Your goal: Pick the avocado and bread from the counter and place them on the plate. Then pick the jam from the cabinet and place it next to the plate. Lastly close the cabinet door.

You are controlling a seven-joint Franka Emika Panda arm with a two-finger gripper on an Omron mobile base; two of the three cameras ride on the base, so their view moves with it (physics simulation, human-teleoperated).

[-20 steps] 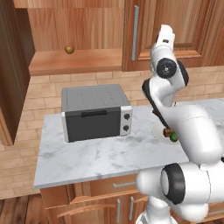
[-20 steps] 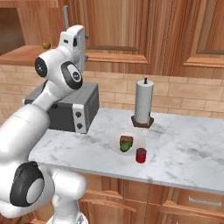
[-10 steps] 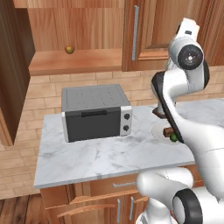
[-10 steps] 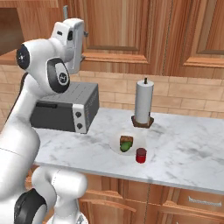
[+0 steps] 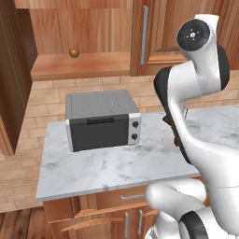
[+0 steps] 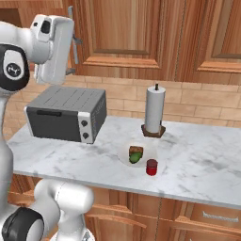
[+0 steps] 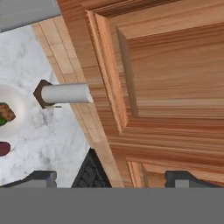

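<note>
Here the hand (image 7: 109, 177) gapes wide before a smooth, grained wooden cabinet (image 7: 175, 78)

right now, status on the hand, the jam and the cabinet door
Hand open, empty, raised facing the wooden cabinet fronts. Jam on counter beside plate. Cabinet open, door swung out left, nothing blocking.

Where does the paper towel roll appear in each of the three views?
Left base view: I cannot find it; the arm covers that side of the counter.
Right base view: paper towel roll stands upright, centre, behind the plate.
Hand view: it lies sideways at left.
Shared landmark: the plate.
</note>
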